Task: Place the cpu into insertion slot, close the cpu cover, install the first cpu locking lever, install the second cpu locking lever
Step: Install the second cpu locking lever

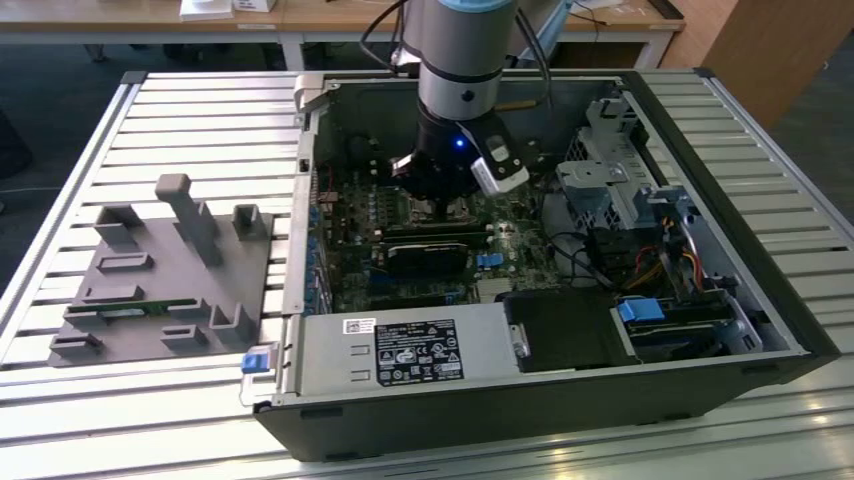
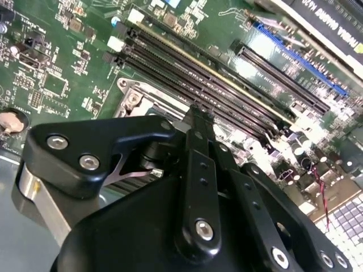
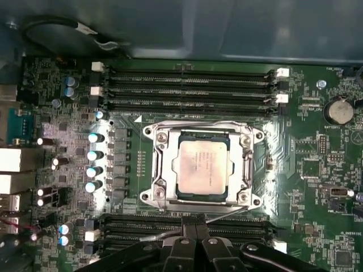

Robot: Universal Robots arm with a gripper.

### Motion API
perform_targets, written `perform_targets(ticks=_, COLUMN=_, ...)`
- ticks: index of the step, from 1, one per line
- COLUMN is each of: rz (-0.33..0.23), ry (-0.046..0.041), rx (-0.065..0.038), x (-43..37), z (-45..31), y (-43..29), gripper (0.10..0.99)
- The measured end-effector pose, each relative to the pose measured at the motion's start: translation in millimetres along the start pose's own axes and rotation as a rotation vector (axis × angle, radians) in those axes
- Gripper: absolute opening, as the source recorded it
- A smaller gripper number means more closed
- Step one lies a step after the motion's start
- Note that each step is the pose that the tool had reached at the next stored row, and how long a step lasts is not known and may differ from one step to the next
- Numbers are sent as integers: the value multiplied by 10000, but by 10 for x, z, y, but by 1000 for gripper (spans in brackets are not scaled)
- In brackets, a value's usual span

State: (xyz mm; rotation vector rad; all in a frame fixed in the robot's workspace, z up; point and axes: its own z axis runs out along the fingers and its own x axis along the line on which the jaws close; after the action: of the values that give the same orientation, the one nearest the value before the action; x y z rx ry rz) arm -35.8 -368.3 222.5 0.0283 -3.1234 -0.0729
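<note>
Cpu (image 3: 199,165), silvery-grey top up, seated square in the insertion slot (image 3: 177,194), whose black rim peeks out around the chip; judged placed for good, since the cpu cover (image 3: 245,161) lies flat over it, its window framing the chip and its metal border bearing on the chip's edges, presumably to press it down onto the contacts. Memory slots (image 3: 193,88) in long black rows on either side of the socket, running parallel to the cover's edges; capacitors (image 3: 93,161) in a column just beside the socket; coin cell battery (image 3: 338,110) well apart from it on the motherboard (image 3: 317,187).

A thin wire locking lever (image 3: 227,211) slanting away from the cover's edge nearest the gripper (image 3: 195,229), out over the near memory slots, still raised and not yet down.

Gripper fingertips pressed together with nothing between them, hovering just past the socket over the near memory slots, close to that lever; closed probably to serve as a blunt pusher rather than to grasp.

In the exterior view, arm (image 1: 458,90) reaching straight down into the open computer case (image 1: 747,300), above the socket; grey fixture tray (image 1: 160,290) well apart from the case.
</note>
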Motion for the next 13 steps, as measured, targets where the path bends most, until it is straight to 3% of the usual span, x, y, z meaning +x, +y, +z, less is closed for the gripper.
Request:
perform_targets(ticks=6, rz=-1, ry=-5, rx=-93, x=8, z=-1, y=-53, gripper=106)
perform_targets(ticks=13, rz=-3, ry=-55, rx=-104, x=82, z=2, y=-59, gripper=106)
